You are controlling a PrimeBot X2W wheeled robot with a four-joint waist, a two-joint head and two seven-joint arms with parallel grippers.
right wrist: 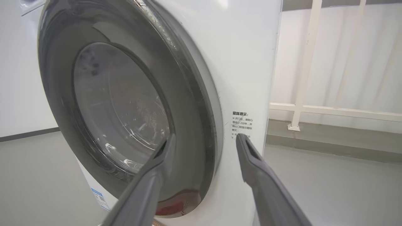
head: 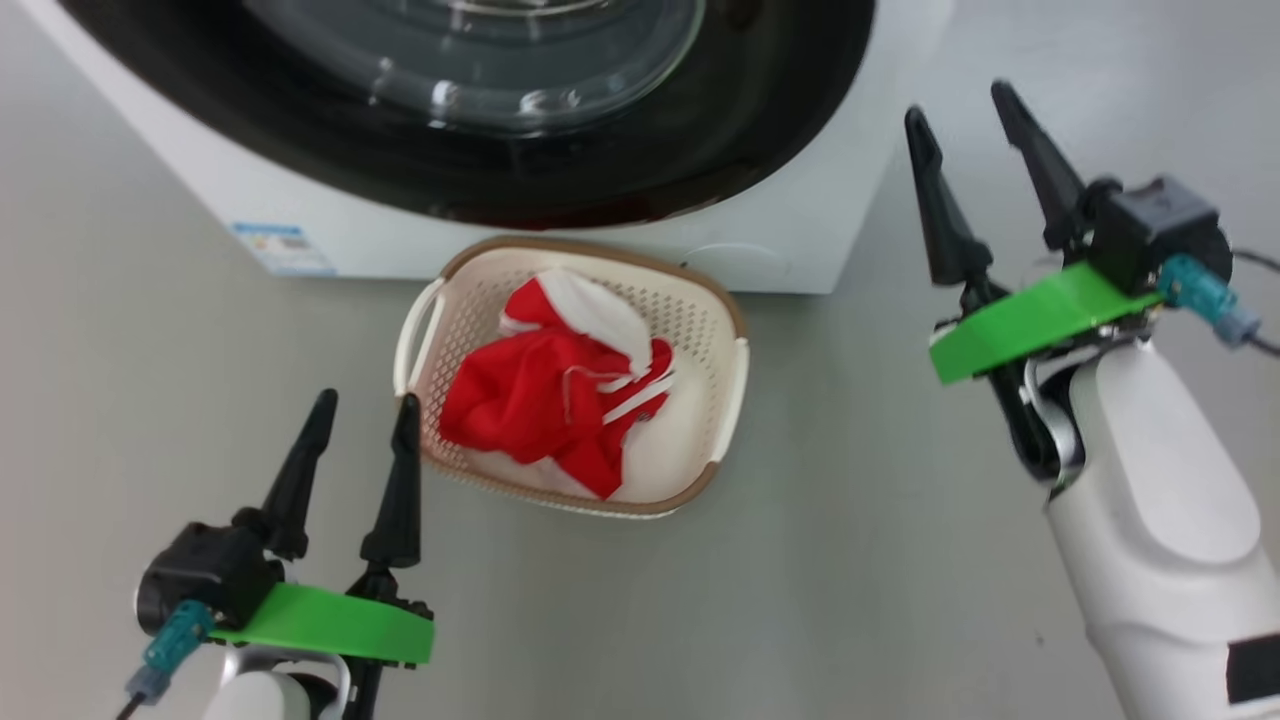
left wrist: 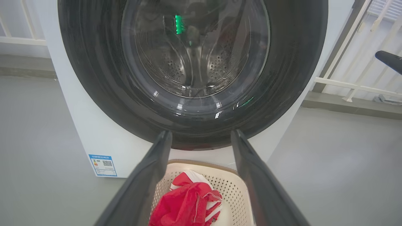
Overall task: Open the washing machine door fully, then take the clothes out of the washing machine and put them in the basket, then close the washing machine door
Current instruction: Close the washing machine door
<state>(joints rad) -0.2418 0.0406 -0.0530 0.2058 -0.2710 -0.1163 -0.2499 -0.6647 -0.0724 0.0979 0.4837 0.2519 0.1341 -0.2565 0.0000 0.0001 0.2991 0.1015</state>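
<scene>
The washing machine door (head: 600, 160) with its glossy black rim and clear glass lies shut against the white washing machine (head: 800, 230); through the glass (left wrist: 194, 53) I see the steel drum. The cream basket (head: 720, 300) stands on the floor in front of the machine, and the red and white clothes (head: 550, 400) lie in it. My left gripper (head: 365, 405) is open just left of the basket. My right gripper (head: 965, 100) is open, raised at the machine's right front corner, with its fingertips (right wrist: 241, 139) close to the door's right rim (right wrist: 201, 103).
Grey floor (head: 850, 560) lies all around. A blue label (head: 282, 248) marks the machine's lower left front. White railing (right wrist: 314, 106) and a pale curtain stand to the right of the machine.
</scene>
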